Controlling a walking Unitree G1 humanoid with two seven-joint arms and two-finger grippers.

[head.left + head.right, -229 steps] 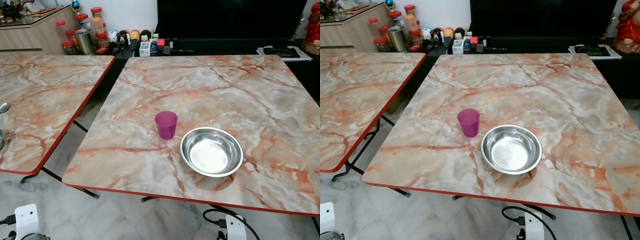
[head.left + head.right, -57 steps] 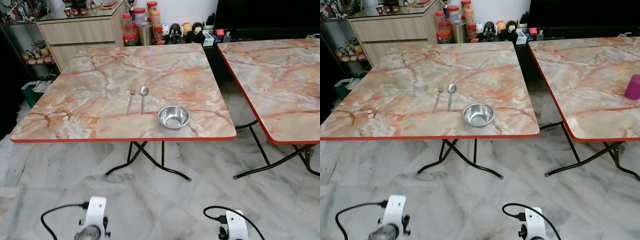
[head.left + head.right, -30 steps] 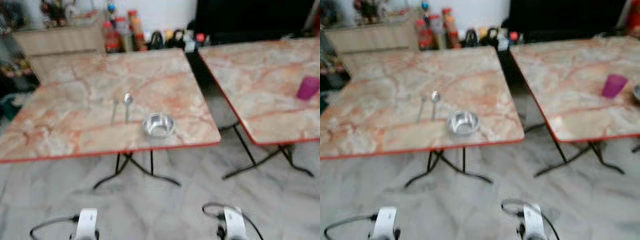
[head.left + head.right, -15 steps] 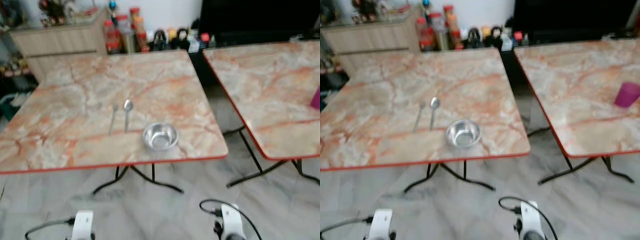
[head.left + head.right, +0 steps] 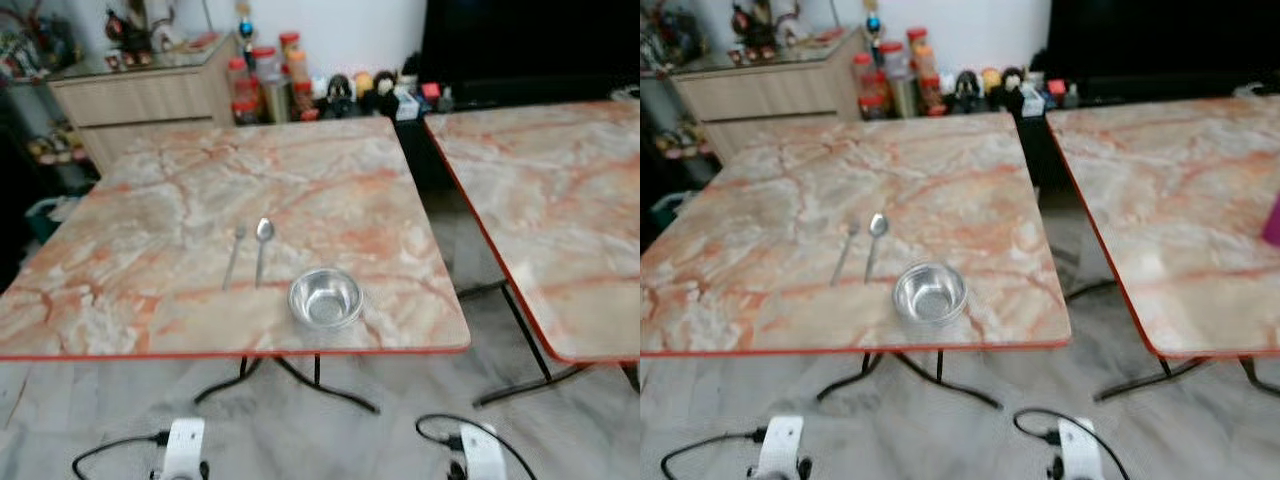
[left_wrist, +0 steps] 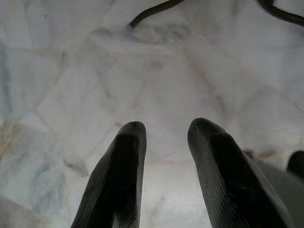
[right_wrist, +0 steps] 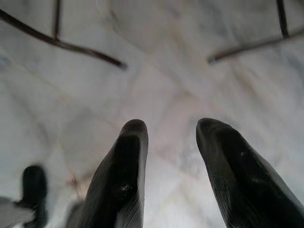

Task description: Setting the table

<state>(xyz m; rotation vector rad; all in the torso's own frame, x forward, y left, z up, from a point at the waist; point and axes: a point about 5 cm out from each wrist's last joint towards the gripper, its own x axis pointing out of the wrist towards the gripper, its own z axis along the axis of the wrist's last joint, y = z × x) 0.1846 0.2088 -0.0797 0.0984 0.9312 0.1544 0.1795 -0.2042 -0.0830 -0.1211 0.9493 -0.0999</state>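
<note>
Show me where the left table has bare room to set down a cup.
The marble-patterned left table is bare left of the thin metal fork, across its far half, and right of the steel spoon above the round steel bowl. It is crowded only where those three sit near the front edge.

Before me stand two marble-patterned counters with red edges, one to my left (image 5: 150, 250) and one to my right (image 5: 570, 220), set apart by a gap, each on black folding legs (image 5: 330, 385). The floor (image 5: 300, 430) is pale grey marble tile. Behind them I see a white wall (image 5: 340, 30), a wooden cabinet (image 5: 150, 100), a row of red-lidded jars (image 5: 265, 85) and a large dark screen (image 5: 530, 45).
</note>
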